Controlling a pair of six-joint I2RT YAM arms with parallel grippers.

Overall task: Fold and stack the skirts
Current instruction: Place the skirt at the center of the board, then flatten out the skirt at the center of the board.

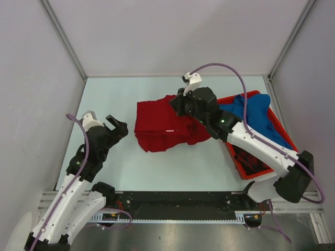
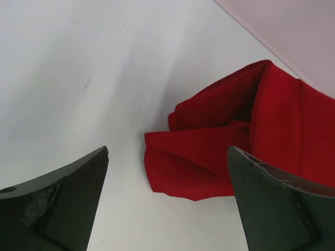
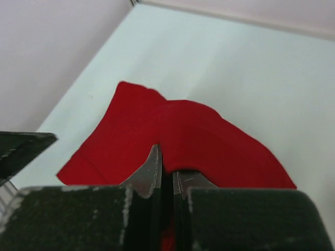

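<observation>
The red skirt [image 1: 162, 128] lies partly folded and rumpled on the table's middle; it also shows in the left wrist view [image 2: 235, 151] and the right wrist view [image 3: 183, 130]. My right gripper [image 1: 175, 104] [image 3: 166, 167] is shut on the skirt's far right edge, with cloth pinched between the jaws. My left gripper [image 1: 119, 127] [image 2: 168, 151] is open and empty, just left of the skirt's near left corner and apart from it. The blue skirt [image 1: 259, 117] lies bunched in the red tray [image 1: 234, 159]. Plaid cloth [image 1: 254, 161] shows in the tray's near end, mostly hidden under my right arm.
The red tray stands at the right side of the table, against the right wall. Grey walls enclose the table on the left, back and right. The black rail with the arm bases [image 1: 178, 201] runs along the near edge.
</observation>
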